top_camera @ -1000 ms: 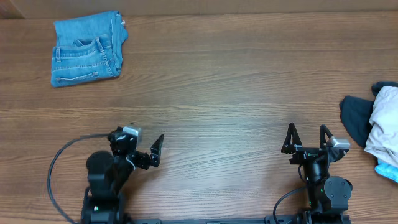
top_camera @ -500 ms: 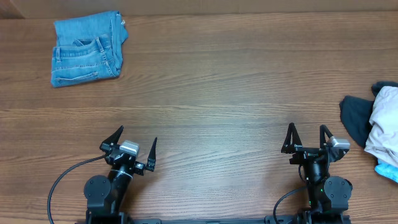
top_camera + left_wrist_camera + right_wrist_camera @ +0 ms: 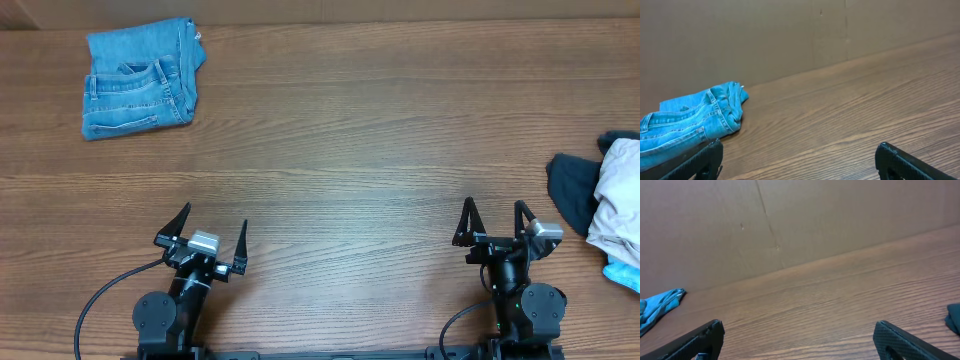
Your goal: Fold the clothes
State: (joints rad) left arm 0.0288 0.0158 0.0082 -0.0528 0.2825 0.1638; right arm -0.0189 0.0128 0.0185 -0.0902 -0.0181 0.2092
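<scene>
Jeans (image 3: pixel 140 78) at far-left corner of surface (image 3: pixel 350 150), bunched compact, pocket up. Left pincer (image 3: pixel 215 222) and right pincer (image 3: pixel 492 208) wide open, empty, at near edge. Denim likely soft, thick, heavyish, not slippery. Pinch waistband or seam edge, not mid-panel.

No legible text, label, brand mark, number or sign appears in any view.
</scene>
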